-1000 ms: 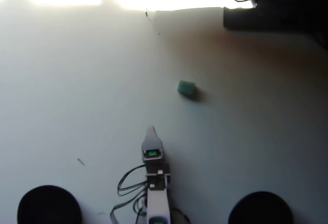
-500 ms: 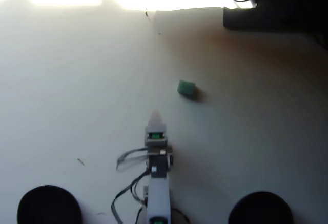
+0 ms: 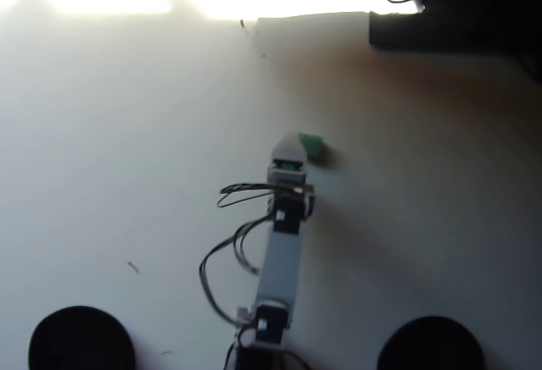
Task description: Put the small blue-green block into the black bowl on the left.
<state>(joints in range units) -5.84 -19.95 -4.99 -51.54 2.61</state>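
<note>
1 small blue-green block (image 3: 312, 145) sits on the white table (image 3: 127, 133), right of centre in the overhead view and partly hidden by the gripper (image 3: 290, 144), which has reached out from near the bottom edge within the last second and now hangs over it. Whether the jaws are apart cannot be told from above, but they have hold of nothing. The grasp looks close. 2 black bowls wait below: the left bowl (image 3: 80, 338), the target, and the right bowl (image 3: 430, 344).
</note>
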